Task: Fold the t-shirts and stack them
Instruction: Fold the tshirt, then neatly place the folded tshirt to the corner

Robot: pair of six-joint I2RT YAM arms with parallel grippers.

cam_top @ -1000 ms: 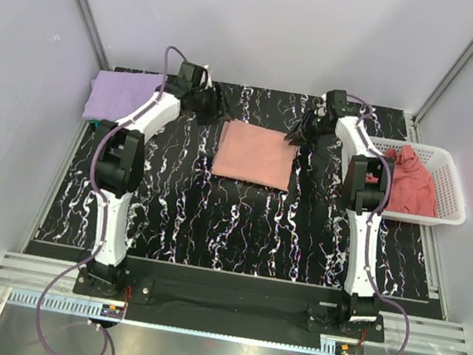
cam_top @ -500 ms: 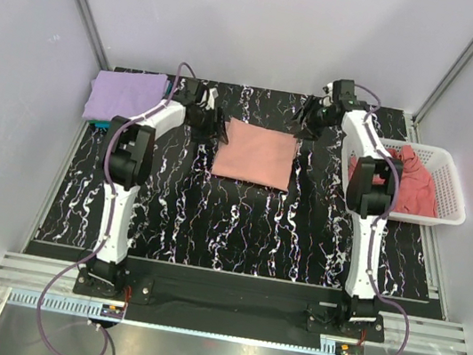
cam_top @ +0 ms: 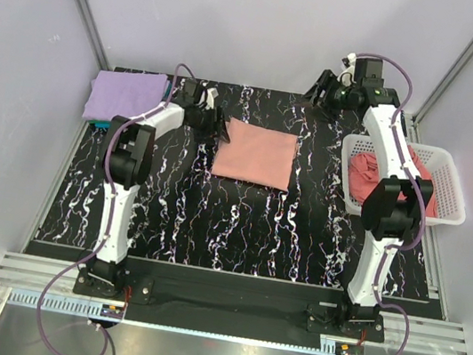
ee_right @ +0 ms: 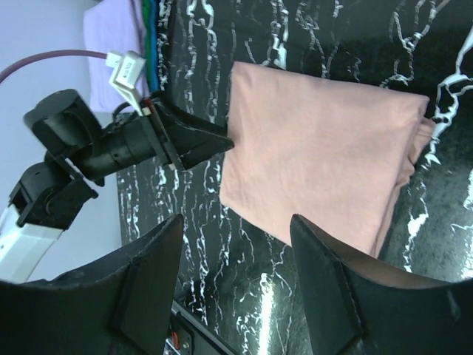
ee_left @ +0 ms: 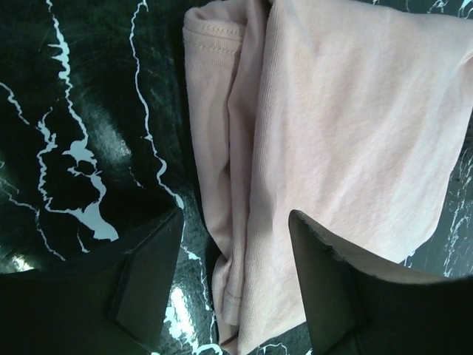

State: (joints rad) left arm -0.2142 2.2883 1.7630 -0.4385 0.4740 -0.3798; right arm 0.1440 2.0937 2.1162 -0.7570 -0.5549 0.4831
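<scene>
One salmon-pink t-shirt (cam_top: 256,154) is seen folded into a flat rectangle on the desk (cam_top: 238,223), midway between the left and right edges and nearer the far edge. No print is visible on it.

A stack of two is counted at the far-left corner: one lavender t-shirt (cam_top: 125,95) is folded on top, and only the edge of one teal t-shirt (ee_right: 151,37) shows under it.

One white basket (cam_top: 452,189) is placed at the right edge. Rose-pink cloth (cam_top: 365,175) is bunched inside, unfolded. How many shirts are in it cannot be counted.

Two arms are counted, one gripper each.

The left gripper (ee_left: 235,220) is held low at the far-left corner of the salmon-pink t-shirt. Its jaws are spread wide, one finger over bare desk, the other over the cloth. The layered fold edge and a stitched hem are seen between them. Nothing is pinched. Contact between fingertips and cloth cannot be told.

The right gripper (ee_right: 236,220) is raised high near the far edge, right of the salmon-pink t-shirt and well apart from it. Its jaws are spread wide and nothing is held. The whole folded shirt and the left gripper are seen below it in the right wrist view.
</scene>
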